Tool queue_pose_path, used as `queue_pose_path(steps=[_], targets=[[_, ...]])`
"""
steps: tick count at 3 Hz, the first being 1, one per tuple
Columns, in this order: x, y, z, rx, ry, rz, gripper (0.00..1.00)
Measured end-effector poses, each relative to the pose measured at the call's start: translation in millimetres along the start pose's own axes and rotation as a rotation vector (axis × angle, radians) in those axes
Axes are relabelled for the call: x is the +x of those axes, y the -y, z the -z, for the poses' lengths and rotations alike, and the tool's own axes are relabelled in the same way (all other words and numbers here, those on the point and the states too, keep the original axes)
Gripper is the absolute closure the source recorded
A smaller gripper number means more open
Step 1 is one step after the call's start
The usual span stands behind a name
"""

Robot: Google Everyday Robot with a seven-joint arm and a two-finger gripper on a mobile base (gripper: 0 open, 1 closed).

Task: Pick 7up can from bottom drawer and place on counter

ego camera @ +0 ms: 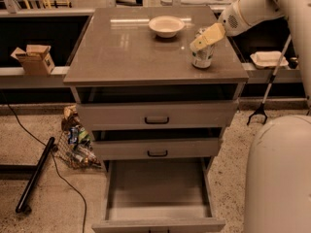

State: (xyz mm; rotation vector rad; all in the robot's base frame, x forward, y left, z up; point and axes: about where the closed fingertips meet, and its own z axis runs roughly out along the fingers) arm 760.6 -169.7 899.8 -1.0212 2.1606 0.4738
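The 7up can (201, 57) stands upright on the counter (126, 47), near its right front corner. My gripper (205, 39) reaches in from the upper right and sits right at the can's top, covering the lid. The bottom drawer (155, 186) is pulled open below, and its grey floor is bare. The two upper drawers are pushed in.
A cream bowl (166, 25) sits on the counter behind the can. A cardboard box (33, 58) rests on the left ledge and a white tray (268, 58) on the right one. A bag of litter (75, 142) and a black pole (34, 174) lie on the floor at left. My white base (279, 174) is at right.
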Motion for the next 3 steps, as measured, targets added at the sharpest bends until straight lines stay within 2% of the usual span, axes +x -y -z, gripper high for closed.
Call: queue_pose_path(steps=[1,2,3], targets=[[2,8,38,0.063,0.017,-0.004,0.0],[4,16,85,0.15,0.049,-0.014,0.0],[6,17,114,0.19,0.085,-0.015,0.0]])
